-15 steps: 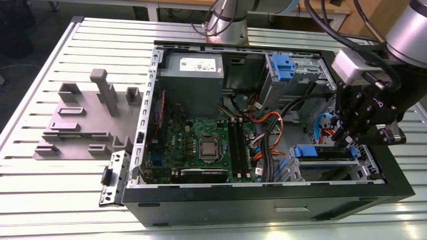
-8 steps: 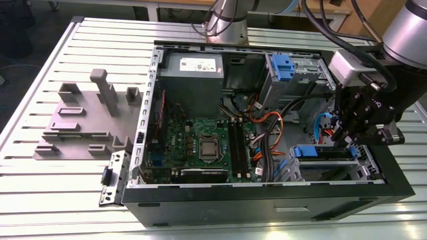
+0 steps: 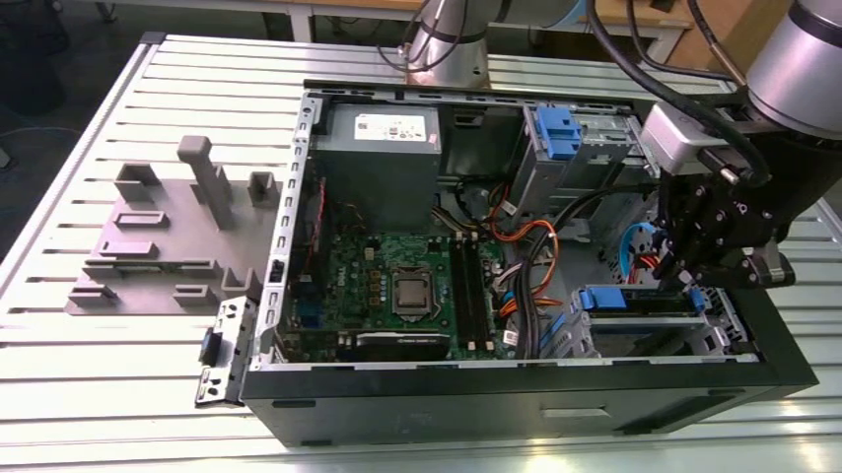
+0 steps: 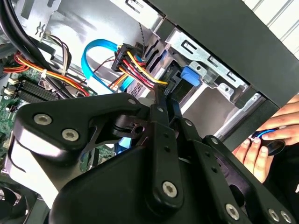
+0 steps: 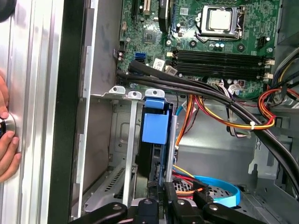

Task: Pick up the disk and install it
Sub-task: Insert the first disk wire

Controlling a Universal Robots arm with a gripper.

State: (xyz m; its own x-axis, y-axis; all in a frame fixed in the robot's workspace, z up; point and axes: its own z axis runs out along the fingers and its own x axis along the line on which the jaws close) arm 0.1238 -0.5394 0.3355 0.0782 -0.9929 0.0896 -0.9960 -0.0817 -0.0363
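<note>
The disk [image 3: 642, 301] sits on edge in the drive bay at the case's front corner, on the exterior view's right, its blue rails showing. In the first wrist view I see the disk's dark edge [image 5: 150, 158] under a blue latch tab [image 5: 154, 127]. The same blue tab [image 4: 192, 74] appears in the second wrist view. My gripper [image 3: 693, 284] hangs just over the disk's end nearest the bundle of cables. Its black fingers [image 4: 163, 116] lie close together with nothing between them, tips at the disk's end [image 5: 169, 189].
The open computer case [image 3: 526, 389] lies on a slatted metal table [image 3: 105, 394]. Inside are the motherboard [image 3: 394, 286], a grey power supply [image 3: 382, 133], a blue clip [image 3: 559, 133] and orange and blue cables [image 3: 526, 246]. A grey fixture [image 3: 158, 236] stands left. A person's hand [image 5: 7, 140] rests outside the case.
</note>
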